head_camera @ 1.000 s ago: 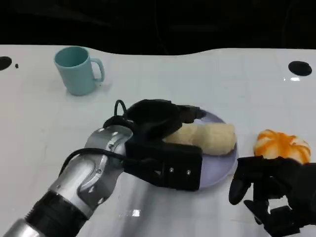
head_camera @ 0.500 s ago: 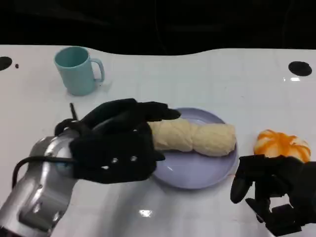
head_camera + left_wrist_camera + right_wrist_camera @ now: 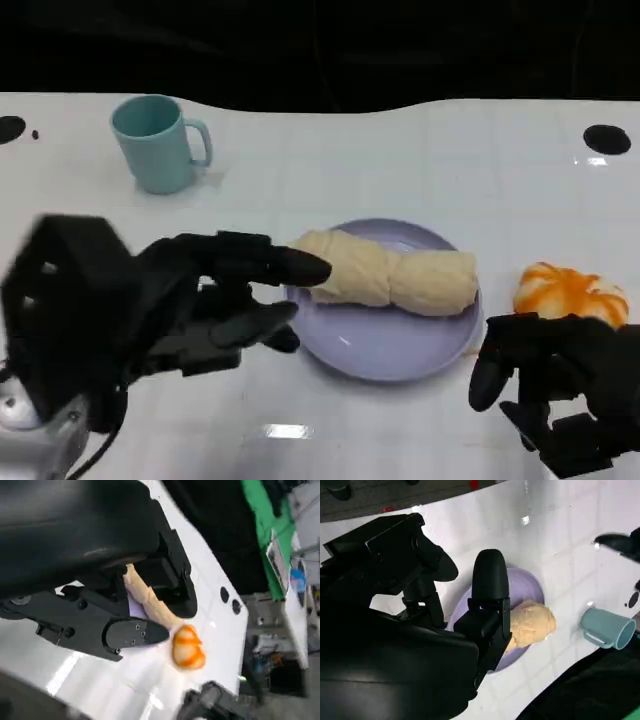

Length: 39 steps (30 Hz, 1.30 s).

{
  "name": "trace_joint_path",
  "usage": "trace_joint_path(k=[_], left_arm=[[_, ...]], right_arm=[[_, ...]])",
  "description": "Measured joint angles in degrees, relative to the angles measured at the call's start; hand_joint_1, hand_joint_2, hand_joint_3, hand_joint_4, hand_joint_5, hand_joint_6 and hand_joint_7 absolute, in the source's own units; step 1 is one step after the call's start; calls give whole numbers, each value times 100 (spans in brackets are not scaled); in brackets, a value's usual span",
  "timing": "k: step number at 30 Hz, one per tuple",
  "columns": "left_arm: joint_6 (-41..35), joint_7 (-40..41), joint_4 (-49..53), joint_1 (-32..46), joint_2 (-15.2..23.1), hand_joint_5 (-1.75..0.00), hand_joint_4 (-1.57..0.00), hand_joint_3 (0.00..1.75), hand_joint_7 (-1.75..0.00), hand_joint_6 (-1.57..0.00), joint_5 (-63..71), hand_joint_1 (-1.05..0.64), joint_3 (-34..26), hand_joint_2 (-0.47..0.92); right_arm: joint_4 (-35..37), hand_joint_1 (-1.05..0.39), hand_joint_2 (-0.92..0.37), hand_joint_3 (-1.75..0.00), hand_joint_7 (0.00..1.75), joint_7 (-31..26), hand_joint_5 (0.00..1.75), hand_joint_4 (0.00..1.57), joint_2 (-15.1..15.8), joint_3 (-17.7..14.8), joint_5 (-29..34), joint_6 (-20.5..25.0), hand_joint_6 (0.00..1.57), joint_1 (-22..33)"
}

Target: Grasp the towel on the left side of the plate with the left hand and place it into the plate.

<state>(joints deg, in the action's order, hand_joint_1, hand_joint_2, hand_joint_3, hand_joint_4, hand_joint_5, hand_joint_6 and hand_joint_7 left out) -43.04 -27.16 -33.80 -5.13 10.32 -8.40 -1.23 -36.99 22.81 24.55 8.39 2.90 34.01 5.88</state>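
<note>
A rolled cream towel (image 3: 390,274) lies across the lavender plate (image 3: 385,345) in the middle of the table. My left hand (image 3: 190,310) hovers just left of the plate, fingers spread and holding nothing, its fingertips near the towel's left end. In the left wrist view the towel (image 3: 150,602) runs between my left hand's fingers (image 3: 130,632). My right hand (image 3: 560,385) rests at the lower right of the table, fingers curled, nothing in it. The right wrist view shows the towel (image 3: 532,622) on the plate (image 3: 527,587).
A teal mug (image 3: 155,142) stands at the back left. An orange-and-white round object (image 3: 570,293) lies right of the plate, just beyond my right hand. It shows in the left wrist view as well, orange object (image 3: 187,647). Dark holes (image 3: 607,138) mark the table's far corners.
My left hand has let go of the towel and pulled back to the left and toward me, fingers closing. The towel stays on the plate. My right hand has not moved.
</note>
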Motion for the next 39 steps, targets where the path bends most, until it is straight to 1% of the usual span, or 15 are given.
trace_joint_path(k=[2,3,4,5,8,10,11,15,20,24,33,39], left_arm=[[-567,80,-278,87,-49,-166,-73,132,-132,-77,-394,-7,-227,46],[-774,113,-400,140,-52,-168,-73,129,-137,-76,-552,-7,-321,50],[-975,141,-508,180,-53,-169,-73,127,-140,-75,-712,-7,-414,51],[-1138,156,-591,205,-52,-171,-75,122,-144,-74,-873,-10,-514,54],[-1482,196,-786,344,-36,-173,-79,116,-147,-75,-1305,-12,-752,59],[-1696,266,-824,419,-41,-174,-80,117,-152,-75,-1545,-11,-854,60],[-1752,326,-823,443,-51,-175,-79,119,-158,-73,-1633,-12,-885,59],[-1868,582,-766,533,-213,-175,-79,123,-171,-69,-1906,-15,-995,59],[-1921,638,-339,550,-190,-175,-80,126,-175,-67,-2147,-13,-1034,60],[-1923,718,-63,544,-186,-175,-80,126,-175,-67,-2292,-13,-1071,60],[-1834,746,138,532,27,-175,-81,128,-175,-66,-2379,-12,-996,57],[-1647,746,167,540,75,-175,-81,131,-175,-67,-2373,-13,-881,54]], right_arm=[[-10,2,-57,-108,145,5,173,70,7,1,1,7,69,-3],[-15,2,-57,-107,145,11,173,70,16,2,2,17,69,-7],[-20,2,-57,-107,145,19,173,70,31,3,4,41,69,-12],[-22,2,-57,-107,145,25,173,70,42,4,8,70,69,-18],[-23,2,-57,-107,145,39,172,71,47,1,10,85,69,-28],[-22,2,-57,-107,145,45,172,71,47,-7,5,81,69,-28],[-22,2,-57,-107,145,50,172,71,47,-12,3,77,69,-28],[-22,3,-57,-108,145,56,172,70,50,-53,3,77,69,-27],[-17,4,-57,-108,146,74,172,70,50,-96,-17,78,68,-21],[-4,3,-57,-107,145,89,171,70,54,-110,-32,-30,68,1],[50,4,-58,-106,146,89,171,70,71,-137,-70,-202,68,71],[100,4,-59,-105,147,89,173,69,71,-214,-105,-255,68,99]])
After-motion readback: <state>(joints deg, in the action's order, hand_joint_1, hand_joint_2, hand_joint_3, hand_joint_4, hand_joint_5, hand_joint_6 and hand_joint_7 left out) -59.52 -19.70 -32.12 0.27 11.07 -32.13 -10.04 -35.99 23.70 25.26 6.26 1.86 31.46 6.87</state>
